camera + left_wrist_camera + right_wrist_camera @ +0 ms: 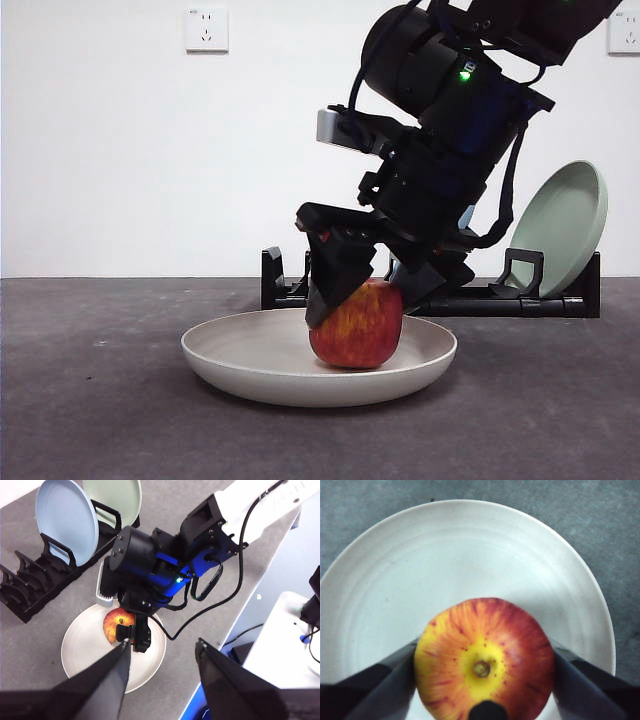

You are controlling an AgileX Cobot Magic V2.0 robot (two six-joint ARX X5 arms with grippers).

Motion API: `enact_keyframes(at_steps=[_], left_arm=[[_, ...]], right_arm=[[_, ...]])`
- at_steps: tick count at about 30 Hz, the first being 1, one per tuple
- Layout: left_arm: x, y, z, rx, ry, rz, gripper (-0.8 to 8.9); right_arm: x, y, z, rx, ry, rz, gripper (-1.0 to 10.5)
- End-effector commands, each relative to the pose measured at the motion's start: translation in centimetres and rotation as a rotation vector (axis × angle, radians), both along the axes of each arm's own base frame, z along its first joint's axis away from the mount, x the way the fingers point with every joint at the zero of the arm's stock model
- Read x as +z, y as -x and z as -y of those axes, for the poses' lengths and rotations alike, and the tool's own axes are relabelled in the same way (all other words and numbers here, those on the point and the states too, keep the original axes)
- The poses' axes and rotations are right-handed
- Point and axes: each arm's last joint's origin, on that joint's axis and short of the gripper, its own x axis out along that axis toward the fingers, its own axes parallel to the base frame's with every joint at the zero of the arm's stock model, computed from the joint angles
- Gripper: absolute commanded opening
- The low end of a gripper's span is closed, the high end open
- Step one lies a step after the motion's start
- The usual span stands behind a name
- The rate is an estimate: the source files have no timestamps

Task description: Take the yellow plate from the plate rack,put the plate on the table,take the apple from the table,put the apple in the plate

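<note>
The cream plate [250, 350] lies flat on the dark grey table [100, 400]. The red and yellow apple [357, 325] sits in the plate, right of its centre. My right gripper [365, 300] comes down from the upper right and is opening around the apple, one jaw on each side. The right wrist view shows the apple [485, 665], stem dimple up, between those jaws [485, 680] over the plate [445, 555]. My left gripper [164, 645] is open and empty, high above, looking down on the plate [80, 650], the apple [116, 622] and the black rack [30, 595].
The rack [520, 300] stands behind the plate, with a sage-green plate [560, 225] leaning in its right end. From above, a blue plate [65, 517] stands next to the green one [117, 500]. The table's edge [220, 630] runs close beside the cream plate.
</note>
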Motion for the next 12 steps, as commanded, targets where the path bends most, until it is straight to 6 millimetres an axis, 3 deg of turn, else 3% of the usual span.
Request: enact_keyframes(at_steps=[1, 7, 12], left_arm=[[-0.1, 0.1, 0.0, 0.000, -0.003, -0.009, 2.20], [-0.4, 0.1, -0.2, 0.000, -0.031, -0.022, 2.20], [-0.6, 0.2, -0.3, 0.000, -0.053, -0.032, 2.20]], right_arm=[[-0.3, -0.1, -0.2, -0.019, -0.017, -0.017, 6.7], [2.3, 0.3, 0.2, -0.023, -0.062, 0.037, 6.7], [5.8, 2.1, 1.7, -0.023, -0.075, 0.053, 6.6]])
